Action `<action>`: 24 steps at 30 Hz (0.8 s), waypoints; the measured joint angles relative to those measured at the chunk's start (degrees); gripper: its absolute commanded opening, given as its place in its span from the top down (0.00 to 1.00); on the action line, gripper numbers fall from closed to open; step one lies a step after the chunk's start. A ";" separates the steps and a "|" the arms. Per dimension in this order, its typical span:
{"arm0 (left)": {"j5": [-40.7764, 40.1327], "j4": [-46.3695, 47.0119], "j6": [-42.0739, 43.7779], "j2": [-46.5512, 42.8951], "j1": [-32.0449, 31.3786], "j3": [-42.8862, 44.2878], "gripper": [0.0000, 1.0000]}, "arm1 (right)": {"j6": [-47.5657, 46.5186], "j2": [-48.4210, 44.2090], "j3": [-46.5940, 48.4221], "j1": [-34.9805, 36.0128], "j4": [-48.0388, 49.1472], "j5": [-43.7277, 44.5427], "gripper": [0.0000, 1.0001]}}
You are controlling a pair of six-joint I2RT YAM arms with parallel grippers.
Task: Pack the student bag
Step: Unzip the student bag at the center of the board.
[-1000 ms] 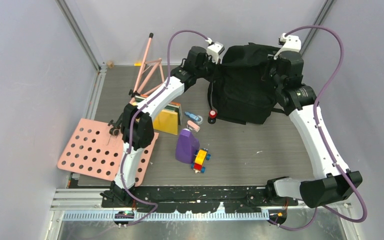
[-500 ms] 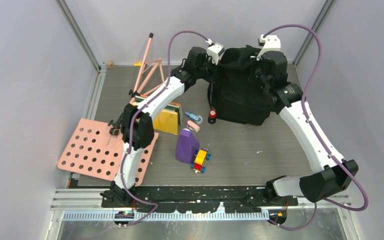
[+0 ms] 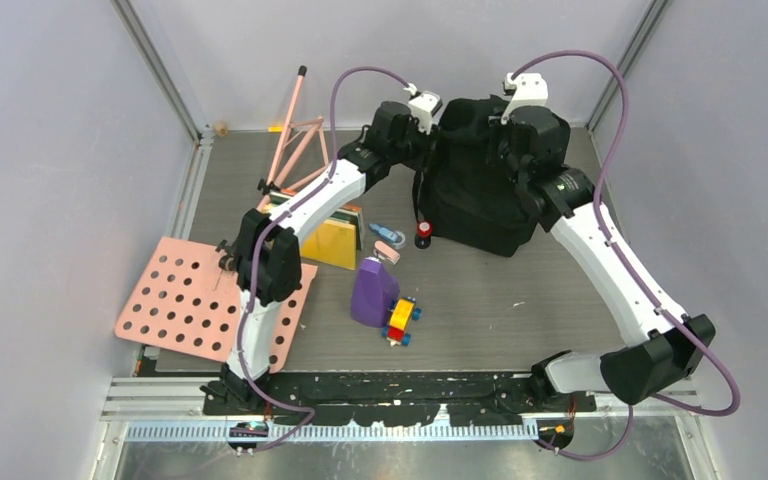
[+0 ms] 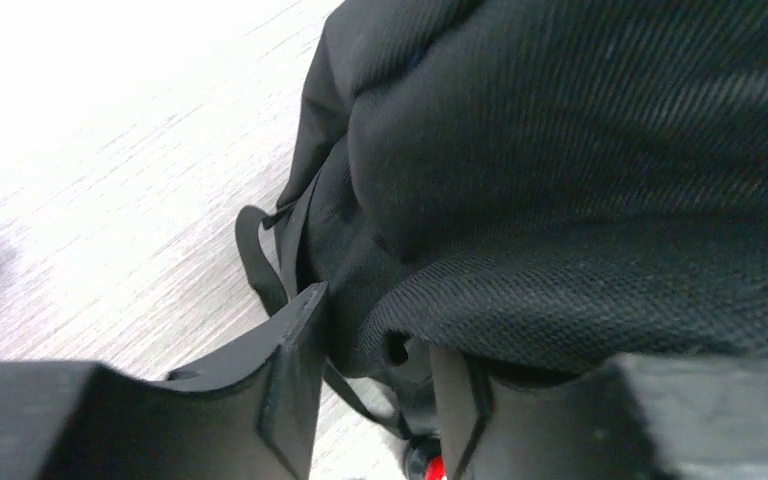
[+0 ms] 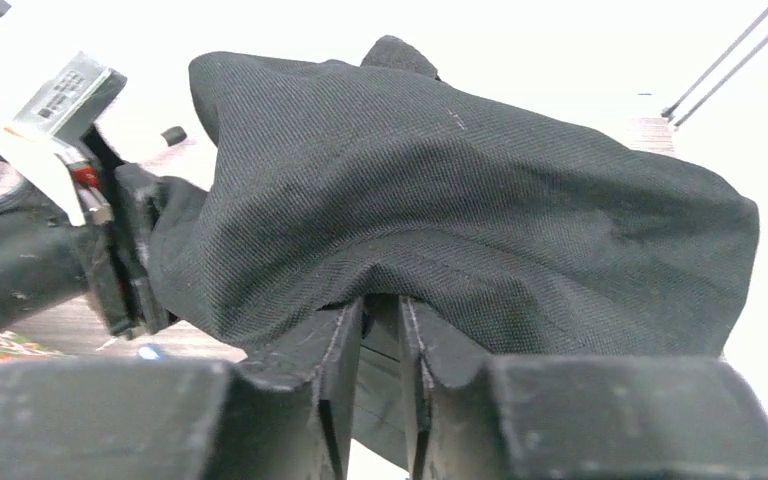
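While flanking the student bag (image 3: 480, 200) slumped at the far middle of the table (image 3: 520, 290), has left gripper (image 4: 375, 340) spread around a fabric fold and right gripper (image 5: 382, 310) barely parted at the top hem.

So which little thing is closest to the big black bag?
The small red-topped piece, right beside the student bag. The purple bottle and block toy sit farther away.

left arm (image 3: 305, 200) and right arm (image 3: 605, 260) stretched forward, left pincer (image 4: 375, 345) parted, right pincer (image 5: 381, 335) barely parted
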 measured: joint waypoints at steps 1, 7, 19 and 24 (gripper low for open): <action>-0.48 0.24 -0.04 -0.96 -0.02 -1.40 0.47 | -0.02 -0.31 0.00 0.00 -0.37 0.63 0.59; -2.99 1.57 0.09 -7.96 -0.24 -10.27 0.33 | 1.36 -5.20 0.00 0.24 -4.87 1.33 0.34; -5.81 3.17 -1.03 -24.26 -0.74 -23.63 0.28 | 7.78 -11.32 3.17 0.26 -18.53 -0.79 0.19; -6.12 4.72 -4.35 -30.82 -2.05 -30.73 0.29 | 10.01 -11.32 5.42 0.02 -23.87 4.42 0.12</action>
